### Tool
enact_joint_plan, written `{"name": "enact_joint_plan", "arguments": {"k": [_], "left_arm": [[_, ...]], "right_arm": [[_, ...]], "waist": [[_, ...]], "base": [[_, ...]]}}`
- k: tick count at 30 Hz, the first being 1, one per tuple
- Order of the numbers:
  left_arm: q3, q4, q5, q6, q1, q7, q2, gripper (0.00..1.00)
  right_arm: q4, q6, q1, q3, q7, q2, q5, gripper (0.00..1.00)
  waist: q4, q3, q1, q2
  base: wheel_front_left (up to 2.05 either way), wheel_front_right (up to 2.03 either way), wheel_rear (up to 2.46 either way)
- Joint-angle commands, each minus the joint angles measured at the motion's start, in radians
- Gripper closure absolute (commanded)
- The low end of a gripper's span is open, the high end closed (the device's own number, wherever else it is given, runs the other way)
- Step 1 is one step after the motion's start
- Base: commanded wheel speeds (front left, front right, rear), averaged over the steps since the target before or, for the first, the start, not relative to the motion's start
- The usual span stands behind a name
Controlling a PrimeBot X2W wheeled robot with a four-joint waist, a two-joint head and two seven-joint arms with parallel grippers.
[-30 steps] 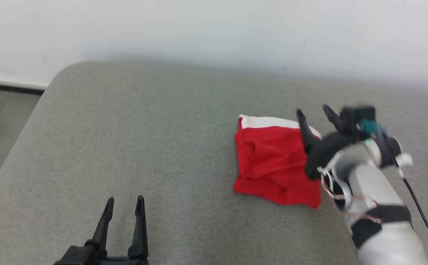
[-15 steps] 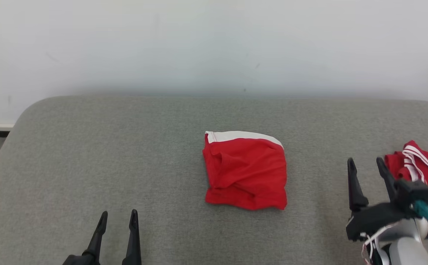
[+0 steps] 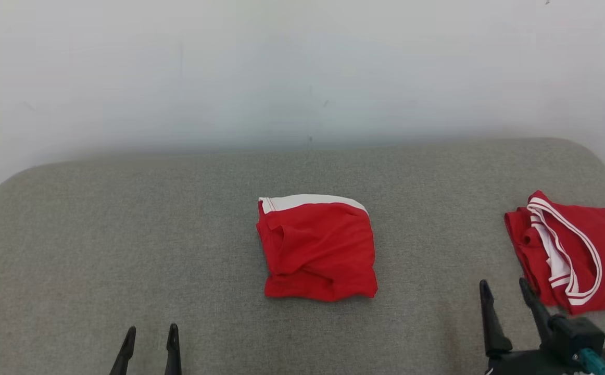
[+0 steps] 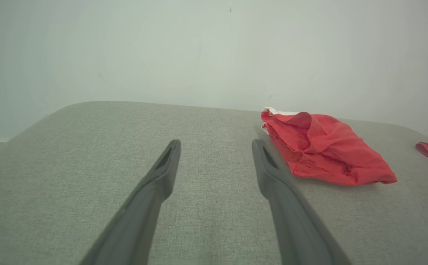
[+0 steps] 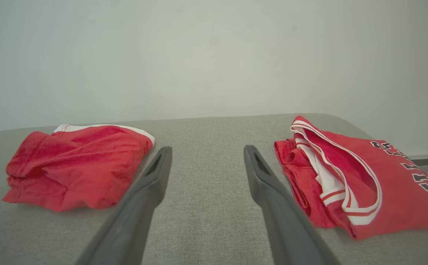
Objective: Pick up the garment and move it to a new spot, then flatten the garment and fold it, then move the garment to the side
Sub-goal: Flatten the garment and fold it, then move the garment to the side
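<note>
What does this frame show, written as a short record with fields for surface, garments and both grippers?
surface: grey cushion, pale wall behind
centre: folded red garment with white band, slightly rumpled, untouched
right end: red jersey, white trim, dark lettering
left gripper: open, empty, over bare cushion
right gripper: open, empty, pointing at the gap between the garments

jersey (image 3: 589, 250): red, lettered, far right | grey surface (image 3: 125, 234): perhaps sofa | wall (image 3: 281, 67): white
</note>
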Motion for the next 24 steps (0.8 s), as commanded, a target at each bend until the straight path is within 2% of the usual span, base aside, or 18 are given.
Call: {"name": "enact_joint_plan", "arguments": {"k": [1,12,24], "left_arm": [[0.008,0.005,0.003,-0.002,0.018,-0.003,0.001,0.00],[0.033,0.016,0.003,-0.008,0.029,-0.003,0.001,0.00],[0.026,0.017,-0.002,0.000,0.016,-0.003,0.001,0.00]], "right_arm": [[0.000,-0.002,0.021,0.011,-0.009,0.003,0.008,0.00],[-0.013,-0.002,0.070,0.032,-0.006,0.018,0.017,0.00],[-0.014,-0.002,0.077,0.006,0.002,0.029,0.014,0.00]], "waist": [[-0.006,-0.009,0.0000,0.0000],[0.004,-0.008,0.0000,0.0000],[0.014,0.000,0.0000,0.0000]], "base": [[0.00,0.00,0.00],[0.00,0.00,0.00],[0.00,0.00,0.00]]}}
